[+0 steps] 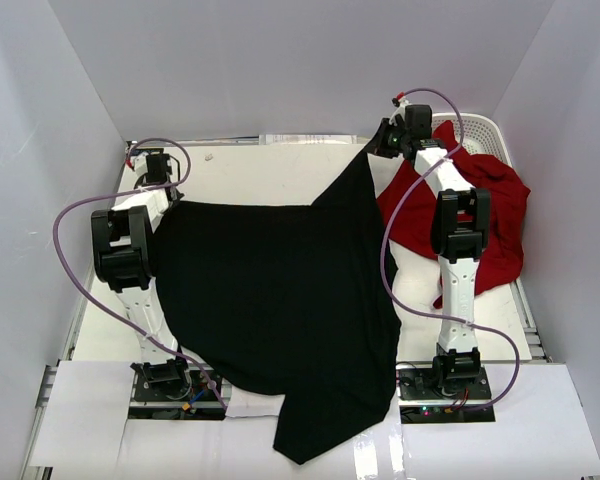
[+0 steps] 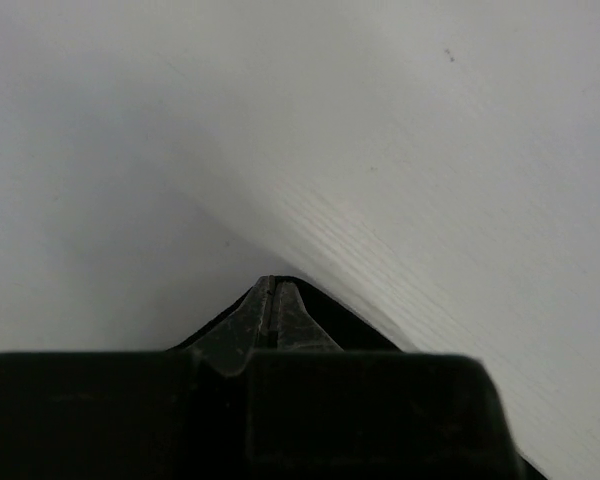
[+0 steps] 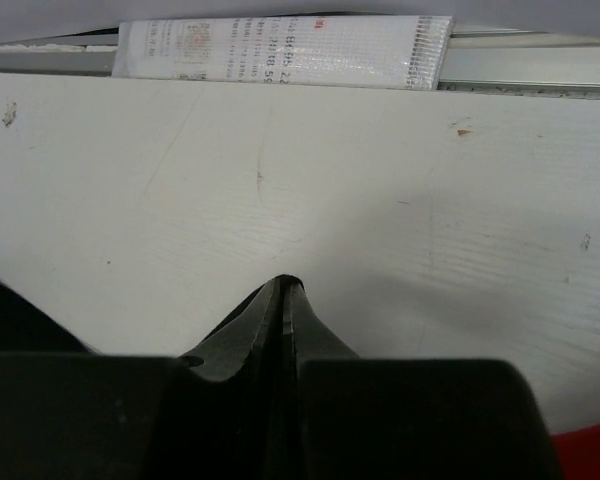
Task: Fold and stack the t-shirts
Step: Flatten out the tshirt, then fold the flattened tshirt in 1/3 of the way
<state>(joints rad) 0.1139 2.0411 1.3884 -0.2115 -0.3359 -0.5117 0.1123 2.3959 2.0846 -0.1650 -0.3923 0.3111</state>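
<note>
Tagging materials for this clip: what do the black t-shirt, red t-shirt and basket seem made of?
Black t-shirt: soft matte knit cloth, possibly cotton; it drapes and hangs in folds. Red t-shirt: similar matte cloth, crumpled in a loose heap. Basket: rigid white plastic, probably, judging by its moulded lattice wall.

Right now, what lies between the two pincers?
The black t-shirt spans from left pincer to right pincer, seen in the top view.
</note>
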